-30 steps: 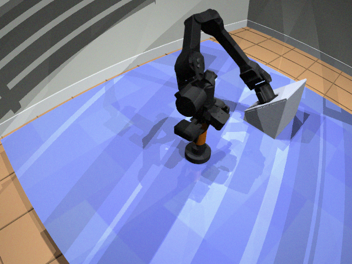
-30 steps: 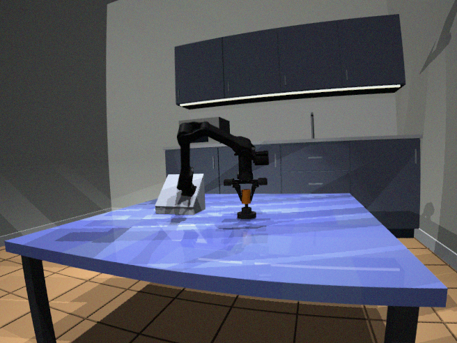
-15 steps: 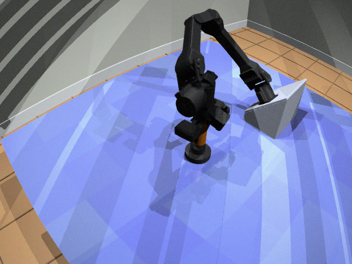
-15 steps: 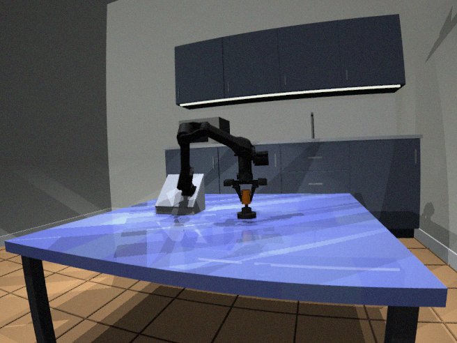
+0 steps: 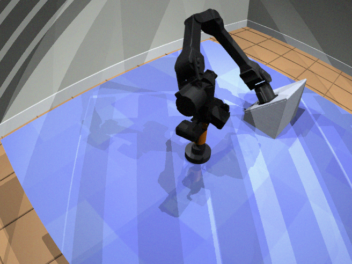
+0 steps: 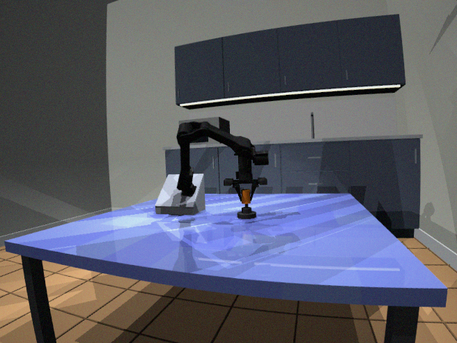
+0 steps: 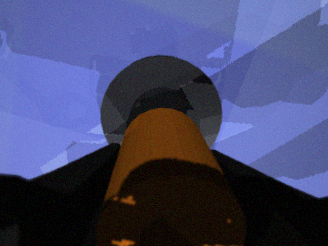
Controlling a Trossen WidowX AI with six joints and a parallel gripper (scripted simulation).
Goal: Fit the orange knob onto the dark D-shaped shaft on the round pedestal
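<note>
The orange knob [image 5: 201,138] [image 6: 245,196] [image 7: 165,135] is sitting clamped in my gripper [image 6: 246,197] above the pedestal [image 5: 189,154] [image 6: 246,215] [image 7: 117,102] at centre frame, apparently needing slow turning under light pressure before seating.

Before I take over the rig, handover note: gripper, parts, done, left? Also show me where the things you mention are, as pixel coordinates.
Gripper [image 5: 201,133] [image 6: 246,199]: shut on the knob, above the pedestal.
Knob [image 5: 202,138] [image 6: 245,196] [image 7: 167,137]: upright, over the shaft, not down on the pedestal.
Pedestal [image 5: 198,159] [image 6: 246,215] [image 7: 200,107]: on the table [image 5: 113,198] [image 6: 228,277].
Done: knob gripped and brought over the shaft.
Left: line up the flats (match can't be seen), push fully down, let go.
</note>
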